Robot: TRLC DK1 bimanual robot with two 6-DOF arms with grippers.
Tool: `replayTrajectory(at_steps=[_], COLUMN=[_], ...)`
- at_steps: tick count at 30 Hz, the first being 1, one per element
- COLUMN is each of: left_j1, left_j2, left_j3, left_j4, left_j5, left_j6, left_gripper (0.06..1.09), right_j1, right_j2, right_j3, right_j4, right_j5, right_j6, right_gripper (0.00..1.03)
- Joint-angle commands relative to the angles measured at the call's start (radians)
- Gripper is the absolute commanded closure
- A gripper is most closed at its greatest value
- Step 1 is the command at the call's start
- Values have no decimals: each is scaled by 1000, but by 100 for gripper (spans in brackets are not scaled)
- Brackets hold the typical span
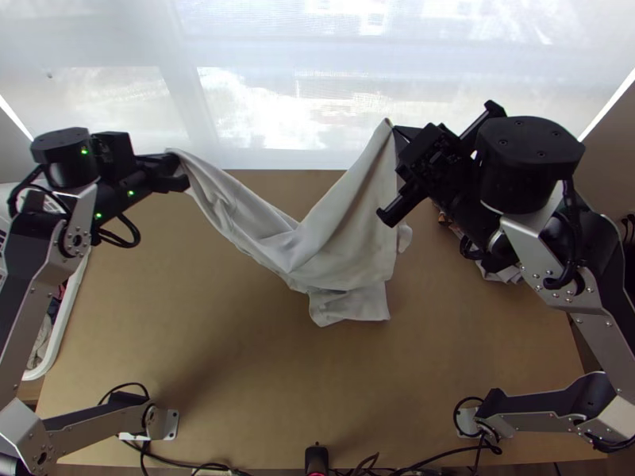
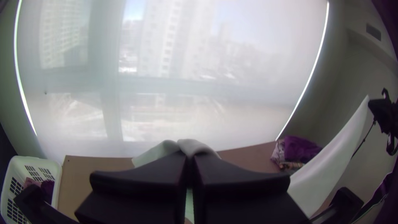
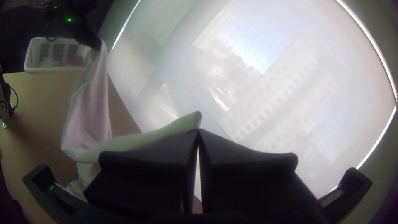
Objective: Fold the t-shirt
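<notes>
In the top view, the white t-shirt (image 1: 337, 254) hangs between the left gripper (image 1: 178, 171) and the right gripper (image 1: 402, 136), bunched lower down over the table (image 1: 262, 381), while the wrist views show each one's fingers pressed closed upon its fabric.

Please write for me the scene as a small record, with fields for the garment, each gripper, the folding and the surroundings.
garment: white t-shirt, draped in a V between the grippers, creased
left gripper: shut on one end
right gripper: shut on another raised end
lower part: over the table; contact unclear
folding: no finished fold
surroundings: white basket with cloth inside, beyond the left arm; purple cloth near the right arm
</notes>
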Motion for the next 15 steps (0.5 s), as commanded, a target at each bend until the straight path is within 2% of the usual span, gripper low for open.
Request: replayTrajectory(at_steps=[1, 9, 15], left_j1=[140, 294, 327], left_j2=[-16, -6, -41], left_j3=[184, 379, 434], left_j4=[-35, -33, -38], left_j5=[-2, -2, -3], left_j6=[-52, -73, -79], left_gripper=[105, 105, 105], right_j1=[9, 19, 27], right_j2=[1, 18, 66], right_j3=[37, 62, 51], right_j4=[-22, -30, -32], right_j5=[-8, -16, -57], right_j6=[19, 18, 19], right_gripper=[100, 100, 100])
